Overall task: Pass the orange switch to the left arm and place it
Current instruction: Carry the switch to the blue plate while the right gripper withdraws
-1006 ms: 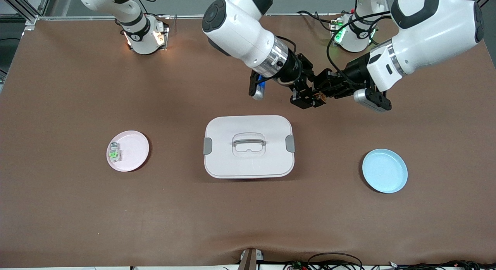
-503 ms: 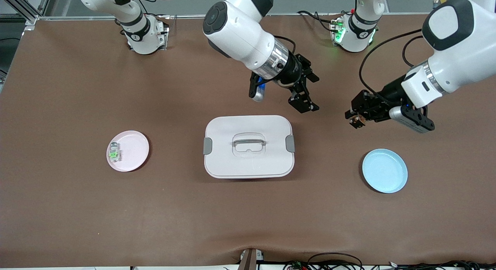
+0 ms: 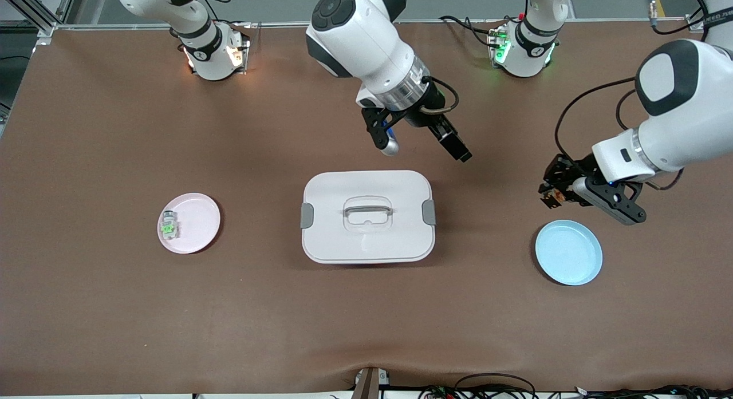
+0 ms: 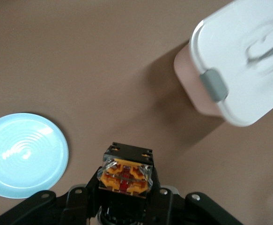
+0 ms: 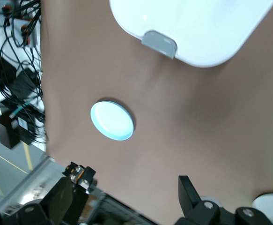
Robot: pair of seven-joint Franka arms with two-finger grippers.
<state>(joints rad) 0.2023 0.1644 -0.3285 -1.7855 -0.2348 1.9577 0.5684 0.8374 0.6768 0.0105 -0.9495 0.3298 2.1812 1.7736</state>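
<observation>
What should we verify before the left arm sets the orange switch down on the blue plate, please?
1. Left tool shut on the orange switch: ok.
2. Right tool open and holding nothing: ok.
3. Blue plate bare: ok.
4. Left tool directly above the plate: not ok, it is over bare table beside the plate.
5. The switch away from the box: ok.
6. The switch seated squarely between the fingers: ok.

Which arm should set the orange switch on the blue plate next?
Left. The left hand is shut on the orange switch, up in the air beside the blue plate. The right hand is open and empty, nearer the box.
</observation>
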